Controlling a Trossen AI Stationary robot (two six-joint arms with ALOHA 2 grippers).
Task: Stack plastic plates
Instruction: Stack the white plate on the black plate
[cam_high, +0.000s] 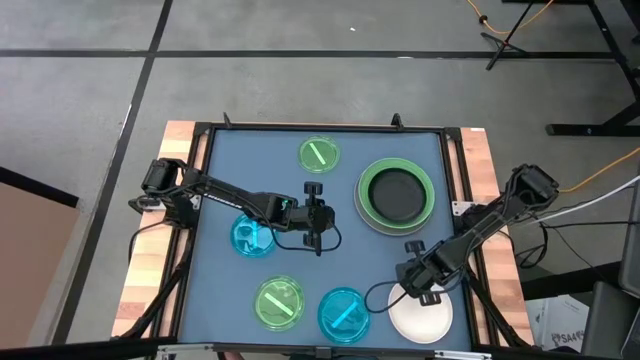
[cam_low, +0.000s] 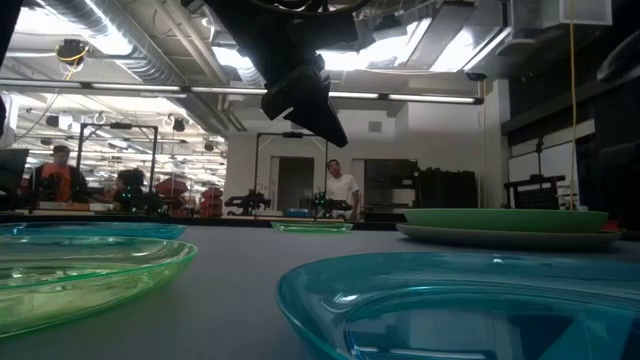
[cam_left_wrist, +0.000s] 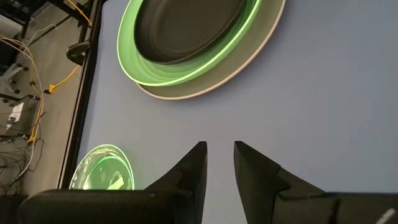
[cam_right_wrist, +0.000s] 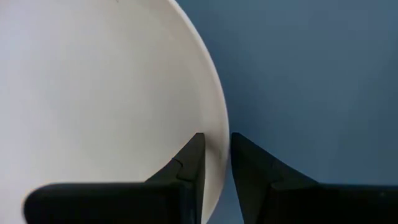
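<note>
High view, nearest edge first: a round white plastic plate (cam_high: 422, 318) lies at the front right of the blue table mat (cam_high: 340, 262), with the right gripper (cam_high: 412, 284) over its rim; in the right wrist view its dark fingers (cam_right_wrist: 189, 163) straddle that rim with a narrow gap, one over the plate (cam_right_wrist: 99, 93), one over the mat, and I cannot tell whether they grip it. Beside it lie a translucent blue round plate (cam_high: 343, 313) and a translucent green round plate (cam_high: 279, 302). Farther in, a second translucent blue plate (cam_high: 252, 237) sits at mid-left, just beside the left gripper (cam_high: 318, 238), which hangs above bare mat with its fingers (cam_left_wrist: 191, 165) slightly parted and empty. Beyond, on the right, a small black plate (cam_high: 397, 190) rests in a large light green plate (cam_high: 397, 170) on a large grey plate (cam_high: 385, 224). At the far edge lies another translucent green plate (cam_high: 319, 154).
</note>
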